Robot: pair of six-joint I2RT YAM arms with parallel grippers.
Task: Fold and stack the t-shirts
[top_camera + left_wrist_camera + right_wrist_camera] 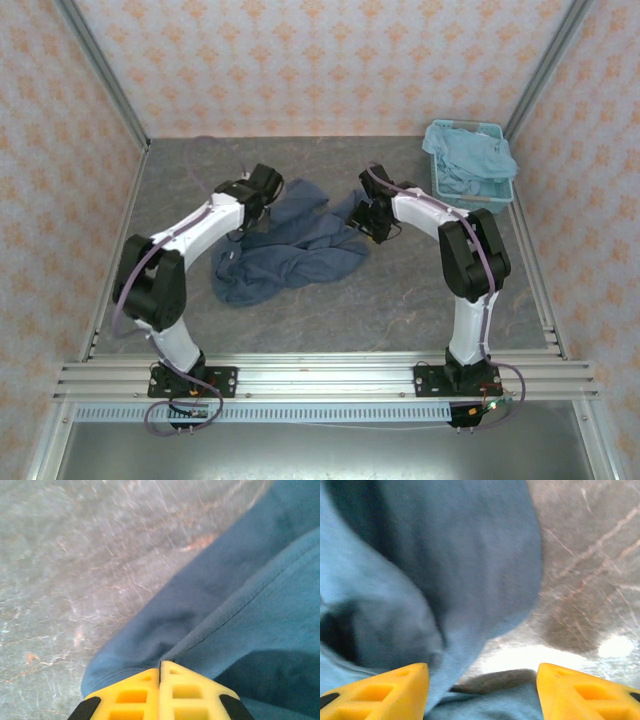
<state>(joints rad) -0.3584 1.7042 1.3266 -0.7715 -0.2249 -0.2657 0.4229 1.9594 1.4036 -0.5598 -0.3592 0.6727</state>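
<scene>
Two shirts in the top view: dark slate-blue t-shirt [290,252] crumpled on the desk [410,305] at frame centre, between the two arms; pale sky-blue t-shirt [470,160] bunched inside the light blue basket [478,203] at upper right, near the back wall. Left fingers [142,696] are pressed together, tips meeting right at the dark shirt's stitched hem and apparently pinching that edge; bare desk fills the upper left of that wrist view. Right fingers [385,690] are spread wide at the shirt's right edge, holding nothing, with dark cloth lying across the gap between them and bare desk at upper right.
</scene>
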